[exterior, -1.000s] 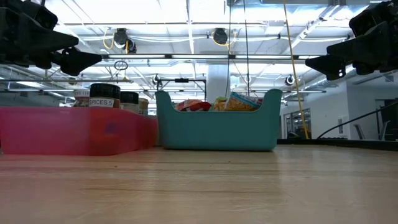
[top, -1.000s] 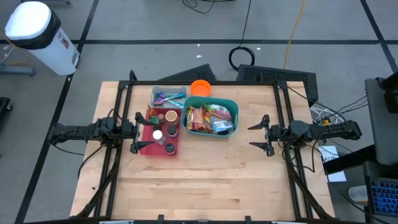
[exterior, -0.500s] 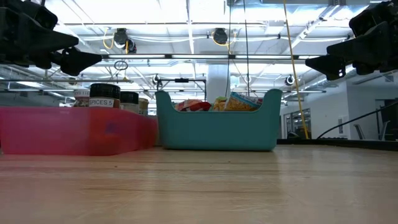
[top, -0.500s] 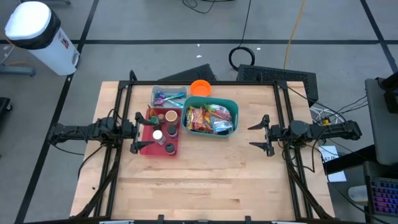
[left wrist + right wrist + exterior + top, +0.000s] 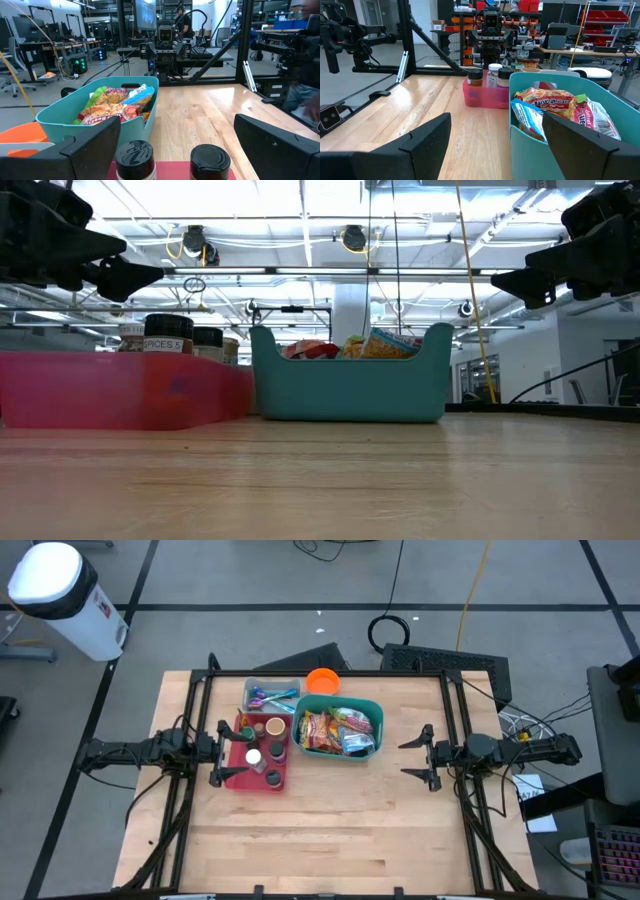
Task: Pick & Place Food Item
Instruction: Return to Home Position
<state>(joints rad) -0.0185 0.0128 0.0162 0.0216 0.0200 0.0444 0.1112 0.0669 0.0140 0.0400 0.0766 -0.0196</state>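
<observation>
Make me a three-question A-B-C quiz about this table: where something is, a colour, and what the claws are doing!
1. Where is the orange bowl? A) on the floor B) beside the teal bin C) in a claw
2. Which colour bin holds the spice bottles? A) red B) teal C) orange
3. How are the left claw and right claw? A) open, empty B) shut on a bottle C) holding a snack
Answers: B, it sits next to the teal bin; A, the bottles stand in the red bin; A, fingers spread, nothing between.
</observation>
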